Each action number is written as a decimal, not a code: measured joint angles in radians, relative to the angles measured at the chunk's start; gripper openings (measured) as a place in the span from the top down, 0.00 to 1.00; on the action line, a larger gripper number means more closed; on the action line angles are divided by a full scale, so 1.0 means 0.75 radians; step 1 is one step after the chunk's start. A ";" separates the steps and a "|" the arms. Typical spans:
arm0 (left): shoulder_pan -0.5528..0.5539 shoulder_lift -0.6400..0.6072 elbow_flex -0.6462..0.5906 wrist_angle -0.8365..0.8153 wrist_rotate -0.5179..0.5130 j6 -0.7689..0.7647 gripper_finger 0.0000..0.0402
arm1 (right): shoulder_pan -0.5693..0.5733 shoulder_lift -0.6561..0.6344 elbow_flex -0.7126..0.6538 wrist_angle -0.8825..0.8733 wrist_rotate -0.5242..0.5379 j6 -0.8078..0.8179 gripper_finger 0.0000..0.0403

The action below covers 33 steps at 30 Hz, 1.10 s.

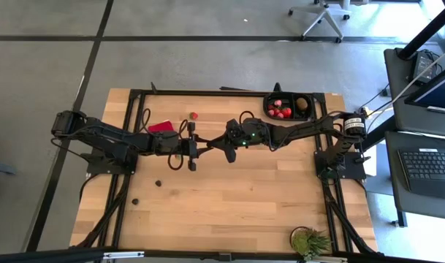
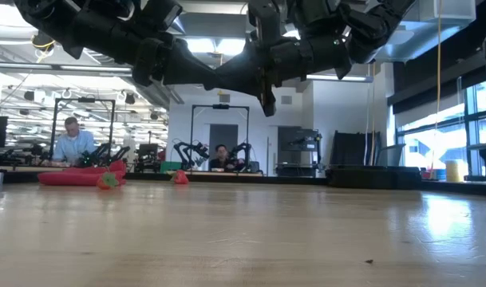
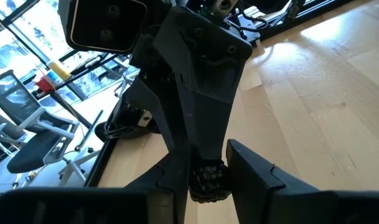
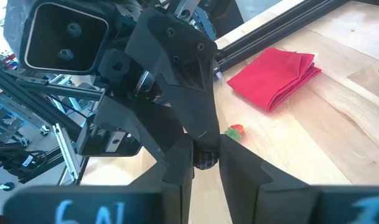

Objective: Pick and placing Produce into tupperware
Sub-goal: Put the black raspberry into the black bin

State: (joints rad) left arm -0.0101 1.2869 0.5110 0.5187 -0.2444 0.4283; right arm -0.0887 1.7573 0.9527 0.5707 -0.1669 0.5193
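Both arms meet high over the table's middle. My left gripper (image 1: 202, 148) and right gripper (image 1: 216, 146) point at each other, and each has its fingers around one small dark bumpy berry (image 3: 208, 182) (image 4: 205, 158). The black tray (image 1: 289, 107) sits at the far right edge and holds red strawberries (image 1: 279, 109) and a brown lump (image 1: 302, 104). One strawberry (image 1: 194, 115) (image 4: 236, 132) lies on the wood near the red cloth. Two tiny dark pieces (image 1: 158, 183) (image 1: 134, 200) lie on the near left of the table. My left gripper has the dark berry (image 3: 209, 186) pinched between its two fingers, coming level from the table's left. The berry is lifted clear of the table. My right gripper has the same berry (image 4: 206, 163) between its two fingers, coming level from the table's right. The left arm's finger (image 4: 192, 134) ends right against the berry.
A folded red cloth (image 1: 161, 126) (image 4: 276, 78) lies left of centre near the far edge. A spiky green plant (image 1: 310, 241) stands at the near right corner. Black frame rails (image 1: 207, 93) run along the table's edges. The near half is bare wood. People sit beyond the table.
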 joint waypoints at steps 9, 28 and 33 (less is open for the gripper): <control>0.000 0.000 0.001 -0.008 -0.022 0.000 0.78 | 0.005 0.001 0.000 0.010 -0.006 0.000 0.82; 0.002 0.001 0.001 -0.063 -0.045 0.002 0.98 | 0.007 0.001 0.000 -0.019 0.021 -0.034 0.83; 0.002 0.004 0.001 -0.065 -0.040 0.003 1.00 | 0.008 -0.001 0.005 -0.069 0.026 -0.036 0.83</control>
State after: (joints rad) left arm -0.0090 1.2896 0.5114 0.4696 -0.2740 0.4305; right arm -0.0830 1.7568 0.9567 0.5187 -0.1471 0.4925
